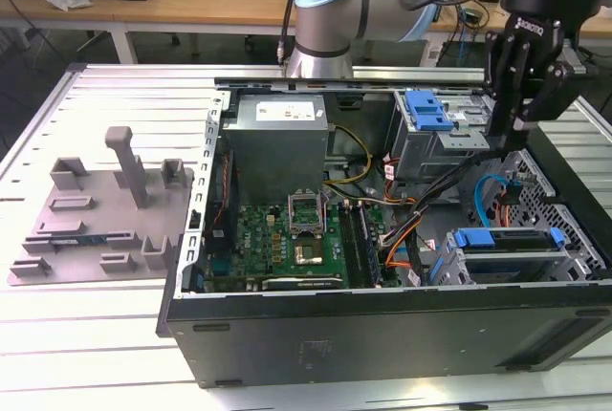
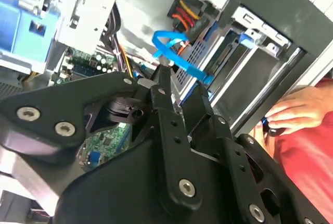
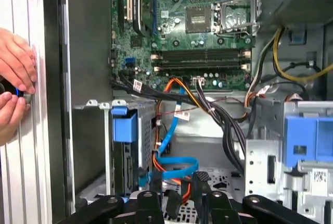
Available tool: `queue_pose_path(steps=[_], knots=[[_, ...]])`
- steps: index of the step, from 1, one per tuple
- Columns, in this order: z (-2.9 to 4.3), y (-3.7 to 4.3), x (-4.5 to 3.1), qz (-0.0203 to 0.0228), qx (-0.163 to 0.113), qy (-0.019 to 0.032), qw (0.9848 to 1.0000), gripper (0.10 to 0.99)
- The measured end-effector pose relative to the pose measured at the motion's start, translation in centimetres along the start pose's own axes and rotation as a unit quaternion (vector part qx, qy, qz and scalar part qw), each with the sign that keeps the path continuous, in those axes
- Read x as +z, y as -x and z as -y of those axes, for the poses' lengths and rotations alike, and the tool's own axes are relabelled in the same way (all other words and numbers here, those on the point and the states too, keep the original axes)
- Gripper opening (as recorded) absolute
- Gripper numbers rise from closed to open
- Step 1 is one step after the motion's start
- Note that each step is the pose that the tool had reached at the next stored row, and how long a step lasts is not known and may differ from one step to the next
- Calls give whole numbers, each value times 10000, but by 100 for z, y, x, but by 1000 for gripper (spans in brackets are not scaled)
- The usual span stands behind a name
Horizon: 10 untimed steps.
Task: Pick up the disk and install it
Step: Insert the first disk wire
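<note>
The disk [image 1: 507, 260], silver-grey with a blue frame, lies in the lower drive cage at the exterior view's right end of the open computer case. Its blue end tab [image 3: 125, 127] shows in the first wrist view. My black gripper [image 1: 507, 126] hangs above the case between the upper cage and that bay. In both wrist views the gripper [image 3: 178, 185] [image 2: 181, 86] has a narrow gap between its fingers with nothing in it, and a looped blue cable [image 3: 174, 168] lies below it.
An upper cage carries a bare blue clip [image 1: 426, 110]. The motherboard [image 1: 287, 239], the grey power supply [image 1: 277, 139] and cable bundles fill the case. A person's two hands hold a small dark device outside the case wall. A grey fixture plate [image 1: 96, 215] lies at the exterior view's left.
</note>
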<state>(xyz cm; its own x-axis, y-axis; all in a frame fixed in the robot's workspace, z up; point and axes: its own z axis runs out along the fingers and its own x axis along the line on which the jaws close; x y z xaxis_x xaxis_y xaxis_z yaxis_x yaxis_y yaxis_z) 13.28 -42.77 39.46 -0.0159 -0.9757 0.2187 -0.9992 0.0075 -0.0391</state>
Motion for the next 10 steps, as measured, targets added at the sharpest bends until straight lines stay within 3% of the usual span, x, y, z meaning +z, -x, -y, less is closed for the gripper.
queue_pose_path(steps=[2, 5, 7, 8, 9, 10], knots=[[77, 13, 2, -4, 15, 14, 10000, 373], [249, 28, 11, -4, 6, 51, 10000, 373], [420, 33, 21, -4, -5, 103, 9999, 373], [489, 34, 24, -25, -14, 140, 9999, 373], [515, 37, 26, -83, -21, 165, 9998, 373], [532, 42, 24, -228, -32, 198, 9995, 373]])
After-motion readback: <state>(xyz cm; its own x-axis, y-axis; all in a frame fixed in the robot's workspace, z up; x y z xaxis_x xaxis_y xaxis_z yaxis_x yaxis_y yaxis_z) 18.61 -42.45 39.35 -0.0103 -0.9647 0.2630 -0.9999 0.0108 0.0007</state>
